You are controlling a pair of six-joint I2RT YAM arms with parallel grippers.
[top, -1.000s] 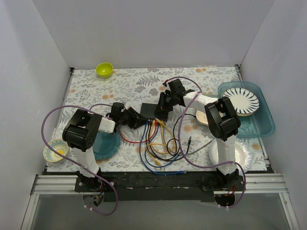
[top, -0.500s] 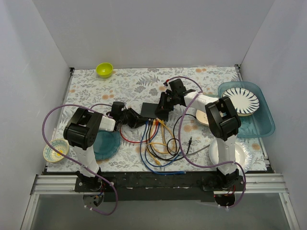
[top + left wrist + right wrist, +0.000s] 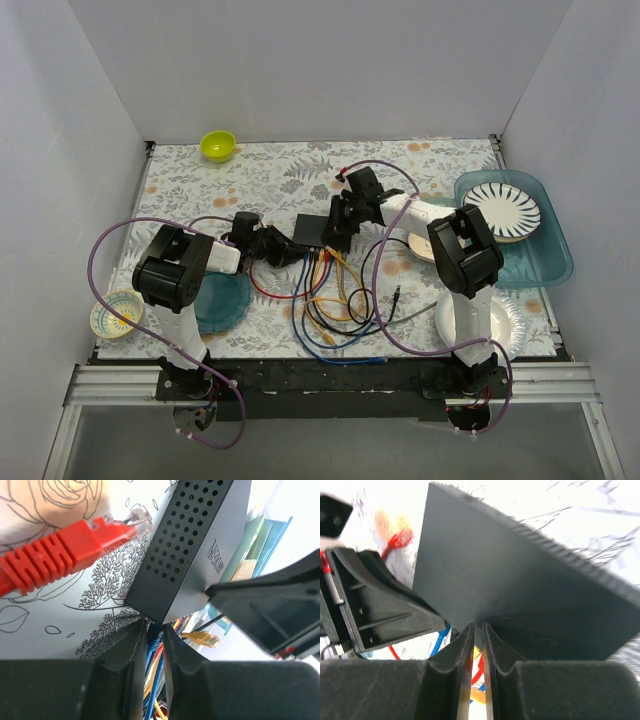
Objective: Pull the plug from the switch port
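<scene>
Flowery cloth [image 3: 230, 185] covers the table, with white walls all round. Near the middle lies the switch [image 3: 312, 228], a flat dark box with little holes in its side. A bunch of cables [image 3: 328, 300] in blue, yellow, orange and black runs from its near edge and curls toward the front.

Both arms meet at the box. The left gripper [image 3: 154, 626] sits at the near left corner, right where the cables go in. Over the last second its fingers have squeezed in a lot. Now only a thin gap is left, and a blue cable [image 3: 154, 647] shows in that gap. I cannot tell if the fingers really pinch its plug or are only close to it.

The right gripper [image 3: 478, 627] has stayed almost where it was, at the right side of the box. Its fingers are close together too, with a thin slit between them, and the tips touch the box. I cannot tell if they nip its edge or just press on it. Its job looks like keeping the box from sliding.

A red cable [image 3: 50, 560] lies loose on the cloth beside the box, its clear plug in no hole.

The squeeze means the grab is nearly done, I think. The pull should come next, straight away from the box. If the plug's little clip is not pressed, the box may drag along.
</scene>
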